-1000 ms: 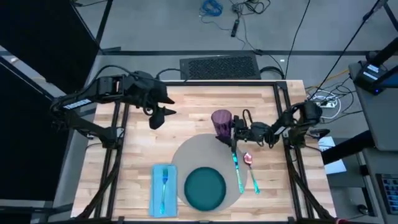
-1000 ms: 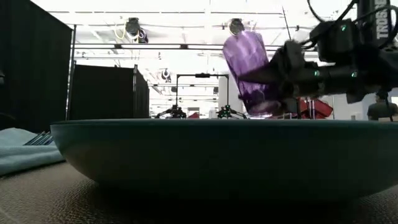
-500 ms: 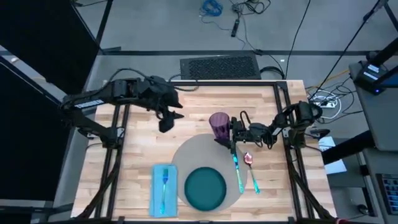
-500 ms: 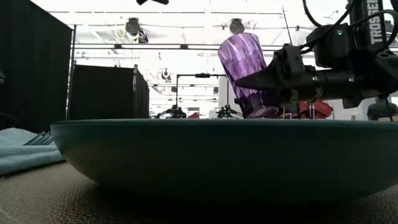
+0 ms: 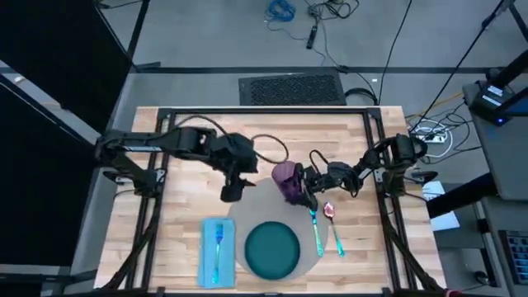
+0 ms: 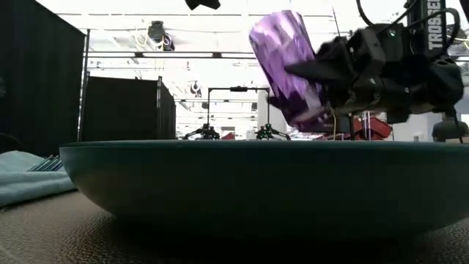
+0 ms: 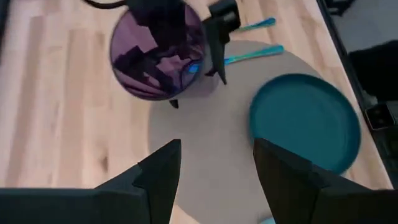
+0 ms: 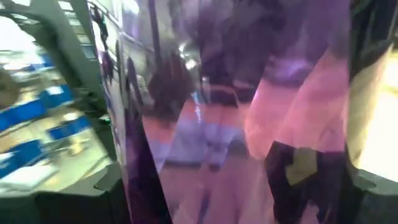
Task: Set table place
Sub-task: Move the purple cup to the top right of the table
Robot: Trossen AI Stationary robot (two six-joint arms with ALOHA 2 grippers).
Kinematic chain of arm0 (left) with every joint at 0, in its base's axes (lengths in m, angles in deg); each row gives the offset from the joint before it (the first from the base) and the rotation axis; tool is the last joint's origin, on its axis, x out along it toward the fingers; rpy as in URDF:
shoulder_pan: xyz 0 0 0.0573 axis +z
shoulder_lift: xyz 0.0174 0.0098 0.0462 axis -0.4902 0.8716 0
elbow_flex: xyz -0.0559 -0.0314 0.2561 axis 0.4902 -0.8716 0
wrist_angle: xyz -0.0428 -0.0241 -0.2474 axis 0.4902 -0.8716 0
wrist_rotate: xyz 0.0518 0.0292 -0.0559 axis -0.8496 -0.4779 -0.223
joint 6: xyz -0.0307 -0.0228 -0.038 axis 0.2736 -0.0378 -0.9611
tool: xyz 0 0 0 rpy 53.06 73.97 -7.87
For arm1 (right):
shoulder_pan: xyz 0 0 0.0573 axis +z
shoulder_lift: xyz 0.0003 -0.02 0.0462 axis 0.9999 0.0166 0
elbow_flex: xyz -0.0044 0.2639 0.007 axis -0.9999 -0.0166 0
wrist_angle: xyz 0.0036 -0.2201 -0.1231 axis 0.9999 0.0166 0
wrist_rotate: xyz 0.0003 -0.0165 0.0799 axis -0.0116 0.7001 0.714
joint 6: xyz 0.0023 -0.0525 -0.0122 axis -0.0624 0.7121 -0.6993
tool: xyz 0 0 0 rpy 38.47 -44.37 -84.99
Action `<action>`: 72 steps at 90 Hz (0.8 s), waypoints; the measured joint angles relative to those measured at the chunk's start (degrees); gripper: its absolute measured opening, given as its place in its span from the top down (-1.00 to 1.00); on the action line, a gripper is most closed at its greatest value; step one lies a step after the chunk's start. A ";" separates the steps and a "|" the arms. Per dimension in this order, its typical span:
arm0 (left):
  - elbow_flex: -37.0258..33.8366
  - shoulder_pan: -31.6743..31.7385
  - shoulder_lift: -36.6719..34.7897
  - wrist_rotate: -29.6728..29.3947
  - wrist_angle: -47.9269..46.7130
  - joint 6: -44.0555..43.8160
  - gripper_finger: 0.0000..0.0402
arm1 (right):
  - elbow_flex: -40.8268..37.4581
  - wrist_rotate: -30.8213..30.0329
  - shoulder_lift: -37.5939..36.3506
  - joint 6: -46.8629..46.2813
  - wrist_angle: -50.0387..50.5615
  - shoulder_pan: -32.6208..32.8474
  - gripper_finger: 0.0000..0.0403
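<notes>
Floor (image 5: 206,37): smooth grey, crossed by a dark seam line running behind the worktop.
Black curtain (image 5: 49,58): dark panel along the left side in the high view; shown in the low view as tall black screens (image 6: 37,81) on frames.
Vent grille (image 5: 291,89): dark rectangular grate on the floor, just behind the worktop.
Cables: blue coil (image 5: 280,10) and loose black leads (image 5: 326,21) on the far floor; a further tangle (image 5: 429,130) at right.
Grey cabinet (image 5: 503,157): right edge, partly cut off.
Ceiling rig (image 6: 220,55): horizontal bars carrying round lamps (image 6: 155,31).
Light: bright, white, from overhead.
</notes>
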State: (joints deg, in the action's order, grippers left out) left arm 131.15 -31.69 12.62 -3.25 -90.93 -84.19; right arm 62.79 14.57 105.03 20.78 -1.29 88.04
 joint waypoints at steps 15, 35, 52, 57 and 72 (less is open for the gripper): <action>0.47 -1.68 3.49 -0.87 2.59 2.73 0.07 | 6.02 4.05 0.00 0.22 9.55 -0.06 -0.52; 1.05 -2.08 4.26 -0.97 1.60 2.94 0.07 | 7.70 4.93 0.00 1.26 12.98 0.00 -0.52; 1.05 -3.11 4.26 0.00 1.42 2.96 0.07 | 7.70 4.80 0.00 1.26 11.96 -0.18 -0.52; 1.05 -3.42 4.26 0.70 1.77 2.98 0.07 | 7.68 4.64 0.00 1.26 12.12 -0.18 -0.52; 1.05 -3.71 4.94 0.45 2.69 3.46 0.07 | 7.68 3.85 0.00 1.26 10.69 -0.18 -0.52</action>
State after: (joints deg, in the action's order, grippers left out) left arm 132.20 -35.40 17.56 -2.80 -88.24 -80.74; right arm 70.47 18.42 105.03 22.04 9.41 87.86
